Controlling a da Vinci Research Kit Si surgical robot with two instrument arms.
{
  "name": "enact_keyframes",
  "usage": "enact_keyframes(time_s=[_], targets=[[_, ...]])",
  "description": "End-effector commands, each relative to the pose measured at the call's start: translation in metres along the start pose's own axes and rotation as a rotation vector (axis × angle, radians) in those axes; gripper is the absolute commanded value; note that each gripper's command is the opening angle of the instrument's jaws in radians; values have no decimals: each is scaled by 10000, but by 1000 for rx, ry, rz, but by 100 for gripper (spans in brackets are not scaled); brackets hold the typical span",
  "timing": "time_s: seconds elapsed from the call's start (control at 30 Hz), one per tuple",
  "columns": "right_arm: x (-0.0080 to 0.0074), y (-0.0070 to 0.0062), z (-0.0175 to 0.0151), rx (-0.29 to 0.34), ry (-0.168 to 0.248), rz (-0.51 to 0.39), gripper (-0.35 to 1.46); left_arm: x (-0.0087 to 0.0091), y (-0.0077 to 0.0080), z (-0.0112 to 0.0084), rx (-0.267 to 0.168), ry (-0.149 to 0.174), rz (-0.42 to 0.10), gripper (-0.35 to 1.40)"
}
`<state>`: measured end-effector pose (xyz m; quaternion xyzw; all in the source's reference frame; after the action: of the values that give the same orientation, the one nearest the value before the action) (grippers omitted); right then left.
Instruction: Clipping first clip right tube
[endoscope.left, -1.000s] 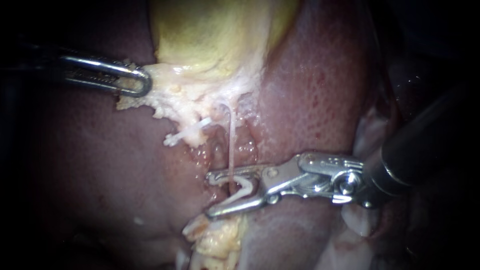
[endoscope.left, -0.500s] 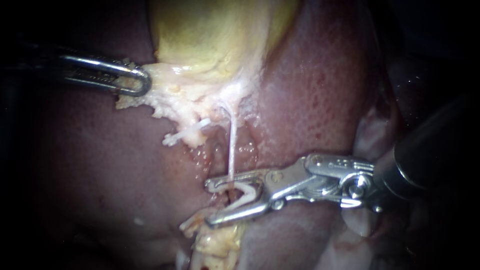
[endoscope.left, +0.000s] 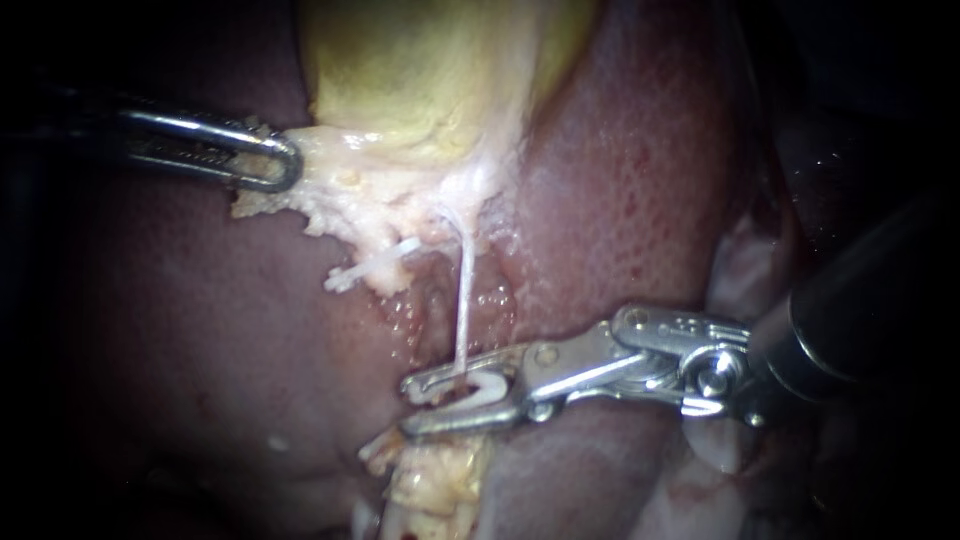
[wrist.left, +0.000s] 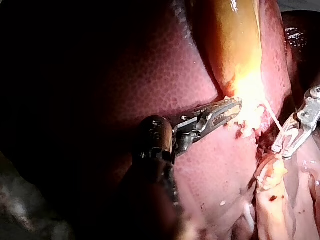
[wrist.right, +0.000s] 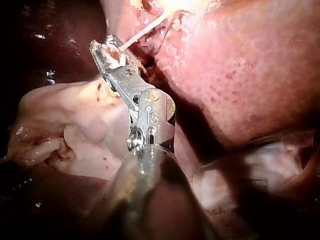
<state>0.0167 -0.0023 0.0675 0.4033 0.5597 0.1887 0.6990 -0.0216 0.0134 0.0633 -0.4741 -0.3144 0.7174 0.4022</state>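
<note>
Jaws of right instrument (endoscope.left: 420, 405) squeezed almost together on 1 white clip (endoscope.left: 490, 385), w/ the tube (endoscope.left: 462, 290) btwn the clip's legs. Tube: thin, pale, taut, running from clip to a fringe of pale tissue (endoscope.left: 340, 195) below gallbladder (endoscope.left: 420, 70). Jaws of left instrument (endoscope.left: 285, 165) clamped on that fringe, at left. Count: 2 instruments, 1 clip, 1 strand; a short white stub (endoscope.left: 375, 265) lies left of tube, on liver (endoscope.left: 620, 180).

Dark red liver (endoscope.left: 620, 200) bears everything: yellow gallbladder (endoscope.left: 420, 70) lies on it at top, ragged pale tissue (endoscope.left: 350, 200) at its lower end, thin white tube (endoscope.left: 463, 290) running down, fatty lump (endoscope.left: 430, 475) below.
</note>
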Motion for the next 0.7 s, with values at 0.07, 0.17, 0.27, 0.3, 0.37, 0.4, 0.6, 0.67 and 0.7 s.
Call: enact_keyframes(time_s=[0.07, 0.17, 0.27, 0.3, 0.37, 0.4, 0.6, 0.67, 0.7], targets=[[0, 0, 0, 0, 0, 30, -21, 0, 0, 0, 0, 0, 0, -35], [0, 0, 0, 0, 0, 42, -35, 0, 0, 0, 0, 0, 0, -35], [0, -1, -1, 1, 2, 71, -35, 0, 0, 0, -1, 3, 0, -35], [0, -1, -1, 1, 2, 83, -35, 0, 0, 0, -1, 3, 0, -35], [0, -1, -1, 1, 2, 83, -35, 0, 0, -1, -1, 3, 0, -35], [0, -1, -1, 2, 2, 83, -35, 0, 0, -1, -1, 3, 0, -35], [-2, -1, -1, 0, -1, 82, -35, -1, 0, -2, -1, 3, 0, -35], [-3, -1, -1, -1, -4, 82, -35, -1, 0, -1, -1, 3, 0, -35], [-3, -1, 0, -1, -4, 82, -35, -1, 0, -1, -1, 3, 0, -35]])
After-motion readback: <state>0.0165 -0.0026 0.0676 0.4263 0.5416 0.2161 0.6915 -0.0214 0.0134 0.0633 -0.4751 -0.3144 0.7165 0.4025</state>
